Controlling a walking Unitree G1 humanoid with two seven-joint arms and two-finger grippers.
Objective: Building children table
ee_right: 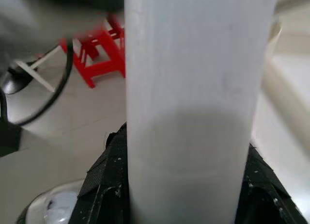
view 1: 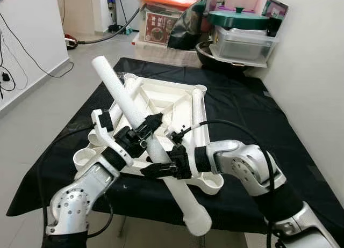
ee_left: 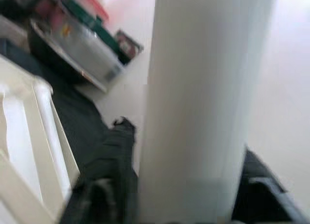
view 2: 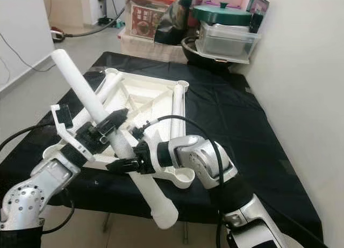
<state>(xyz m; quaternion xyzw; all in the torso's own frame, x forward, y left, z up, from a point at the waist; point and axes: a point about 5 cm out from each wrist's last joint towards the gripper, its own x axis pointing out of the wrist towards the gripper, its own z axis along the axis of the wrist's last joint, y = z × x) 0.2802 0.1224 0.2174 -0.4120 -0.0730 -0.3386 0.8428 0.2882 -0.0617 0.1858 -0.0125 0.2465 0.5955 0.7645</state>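
Silver jointed arms; black fingers (view 1: 152, 123); black cables looping; small screws

Both eye views are bright and sharp, with soft even daylight and weak shadows. The left wrist view is blurred; the white tube (ee_left: 203, 103) looks grey and shaded. The right wrist background is unfocused.

Likely a home storeroom: stacked storage bins (view 1: 244, 41), vacuum hose (view 1: 102, 37), tiled floor (view 1: 48, 97).

White table leg (view 1: 141, 137) held tilted above upturned white tabletop (view 1: 161, 100) on black cloth
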